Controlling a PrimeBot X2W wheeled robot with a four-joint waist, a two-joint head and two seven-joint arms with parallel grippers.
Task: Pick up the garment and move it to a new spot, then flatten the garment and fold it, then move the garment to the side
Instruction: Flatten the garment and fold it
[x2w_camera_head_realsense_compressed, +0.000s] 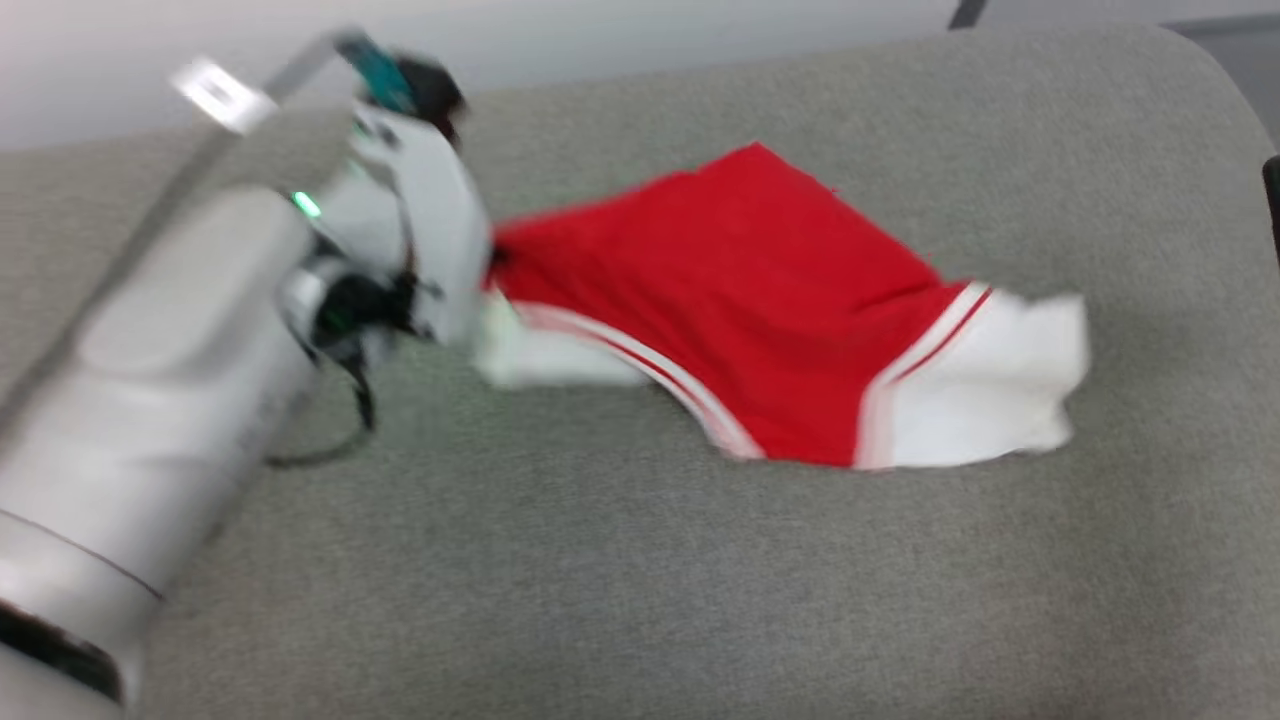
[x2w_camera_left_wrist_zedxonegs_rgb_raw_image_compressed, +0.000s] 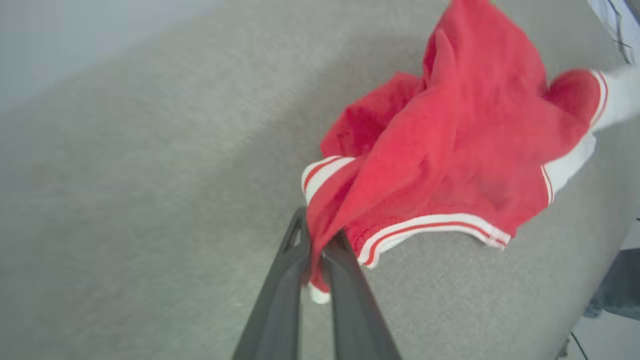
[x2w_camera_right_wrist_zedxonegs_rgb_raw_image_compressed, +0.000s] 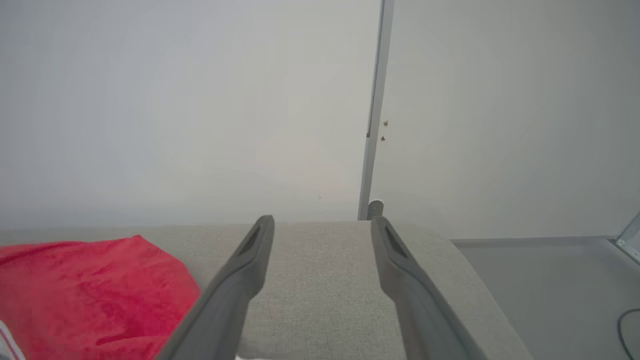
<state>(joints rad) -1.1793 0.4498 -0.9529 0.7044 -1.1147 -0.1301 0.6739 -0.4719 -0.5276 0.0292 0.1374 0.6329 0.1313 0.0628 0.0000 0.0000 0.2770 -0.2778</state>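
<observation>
Garment (x2w_camera_left_wrist_zedxonegs_rgb_raw_image_compressed: 450, 140) pinched, left end effector (x2w_camera_left_wrist_zedxonegs_rgb_raw_image_compressed: 320, 231) outstretched

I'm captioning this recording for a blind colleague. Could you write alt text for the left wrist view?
The left end effector, two dark fingers, is pinched shut on a bunched edge of a red shirt with white, red-striped sleeve ends. The rest of the shirt spreads rumpled across a grey cushioned surface.

Grey fabric-covered table (x2w_camera_head_realsense_compressed: 640, 580) with rounded corners; behind it, pale wall (x2w_camera_right_wrist_zedxonegs_rgb_raw_image_compressed: 200, 100) with thin vertical metal strip (x2w_camera_right_wrist_zedxonegs_rgb_raw_image_compressed: 375, 100); alongside, grey floor (x2w_camera_right_wrist_zedxonegs_rgb_raw_image_compressed: 540, 280).
</observation>
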